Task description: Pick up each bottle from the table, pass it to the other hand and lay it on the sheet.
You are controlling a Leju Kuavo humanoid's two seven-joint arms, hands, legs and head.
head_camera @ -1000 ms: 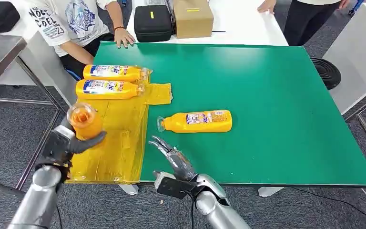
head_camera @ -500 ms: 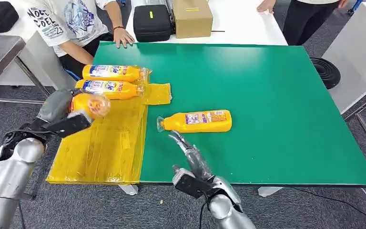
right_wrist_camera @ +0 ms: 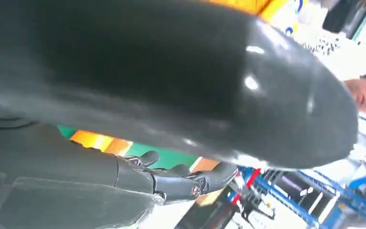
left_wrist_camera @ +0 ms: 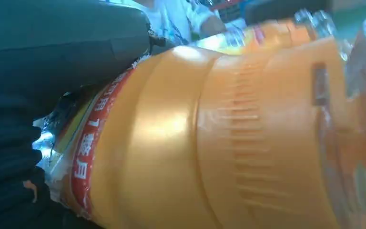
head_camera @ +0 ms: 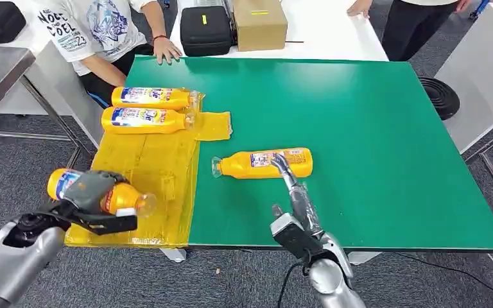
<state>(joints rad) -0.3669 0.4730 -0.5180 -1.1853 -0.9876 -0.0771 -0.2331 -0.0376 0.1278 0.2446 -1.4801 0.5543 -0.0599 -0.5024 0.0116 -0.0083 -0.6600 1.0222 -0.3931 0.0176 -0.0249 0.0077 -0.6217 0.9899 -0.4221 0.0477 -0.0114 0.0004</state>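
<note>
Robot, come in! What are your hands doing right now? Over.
Left robot hand grips a bottle at the yellow sheet's near corner. Right robot hand open, fingertips at the bottle on the green table. Nothing blocking.

Black case [head_camera: 205,30] beside cardboard box [head_camera: 259,24] on white counter [head_camera: 334,35]; person's hand [head_camera: 166,50] on green counter [head_camera: 372,141] edge.

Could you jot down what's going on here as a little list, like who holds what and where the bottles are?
Left hand: holds a bottle on its side over the near edge of the yellow sheet
Right hand: fingers stretched toward the bottle on the table, holding nothing
Bottles on sheet: two, lying side by side at the far end
Table: green top
</note>
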